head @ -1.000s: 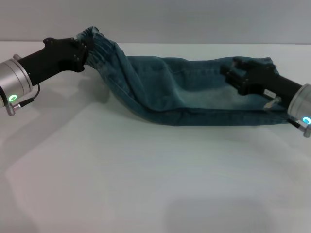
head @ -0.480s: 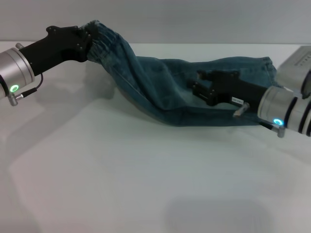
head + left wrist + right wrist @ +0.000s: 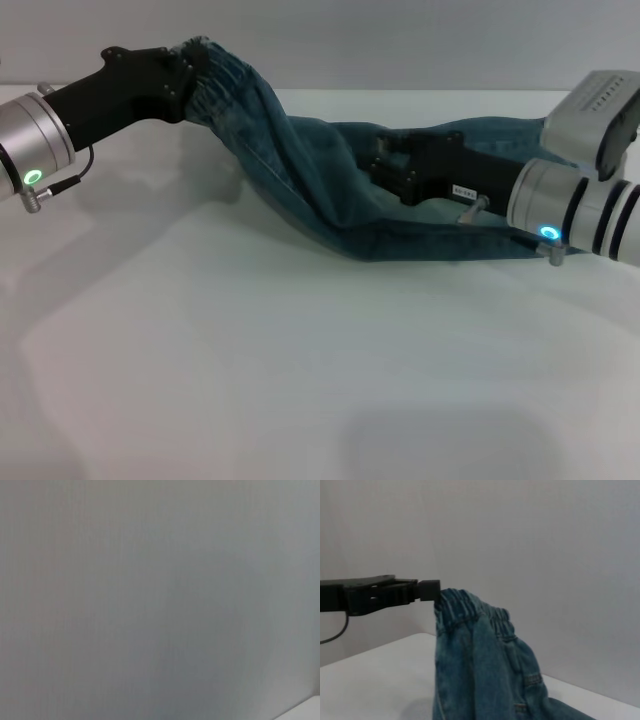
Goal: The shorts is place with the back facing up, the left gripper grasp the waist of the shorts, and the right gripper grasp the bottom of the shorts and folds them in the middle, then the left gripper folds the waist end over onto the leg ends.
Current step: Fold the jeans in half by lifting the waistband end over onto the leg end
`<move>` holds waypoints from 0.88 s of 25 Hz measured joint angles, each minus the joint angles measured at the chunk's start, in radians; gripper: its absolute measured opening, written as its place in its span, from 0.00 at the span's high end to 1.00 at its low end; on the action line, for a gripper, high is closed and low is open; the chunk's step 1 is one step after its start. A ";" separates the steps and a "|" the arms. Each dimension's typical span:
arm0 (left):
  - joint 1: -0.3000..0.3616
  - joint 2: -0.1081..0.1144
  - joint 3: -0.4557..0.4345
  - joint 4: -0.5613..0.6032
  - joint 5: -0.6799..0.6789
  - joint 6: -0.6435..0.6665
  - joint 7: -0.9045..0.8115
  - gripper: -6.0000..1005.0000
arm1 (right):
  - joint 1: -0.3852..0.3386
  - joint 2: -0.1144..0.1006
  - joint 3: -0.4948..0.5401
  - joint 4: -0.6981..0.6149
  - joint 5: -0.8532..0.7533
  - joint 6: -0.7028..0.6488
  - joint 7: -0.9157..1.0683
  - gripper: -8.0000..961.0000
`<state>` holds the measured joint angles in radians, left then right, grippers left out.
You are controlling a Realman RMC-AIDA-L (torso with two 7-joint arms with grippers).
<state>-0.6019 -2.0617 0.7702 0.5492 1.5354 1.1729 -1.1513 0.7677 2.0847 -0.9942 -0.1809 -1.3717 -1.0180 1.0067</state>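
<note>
Denim shorts (image 3: 330,190), left gripper (image 3: 188,75) clamped on lifted waist (image 3: 215,75), right gripper (image 3: 385,165) jaws unclear

White table (image 3: 300,380), plain matte top, far edge running against a grey wall. Only the shorts (image 3: 330,200) lie on it: the folded leg length rests along the far half toward the right edge, while the waist (image 3: 215,75) end is lifted off the surface near the far left corner. Leg ends (image 3: 520,130) look to be down on the top near the right edge, but they're partly blocked there.
</note>
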 joint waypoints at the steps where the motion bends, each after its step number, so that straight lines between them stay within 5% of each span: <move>1: -0.001 0.000 0.000 0.003 0.000 0.004 -0.001 0.99 | 0.002 0.000 -0.004 0.000 0.000 0.000 0.004 0.59; 22: -0.033 -0.003 -0.001 0.067 -0.007 0.013 -0.042 0.99 | -0.171 -0.008 -0.003 -0.082 0.079 0.029 0.012 0.59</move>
<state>-0.6351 -2.0642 0.7693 0.6164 1.5286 1.1854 -1.1930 0.5963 2.0769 -0.9969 -0.2624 -1.2929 -0.9887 1.0184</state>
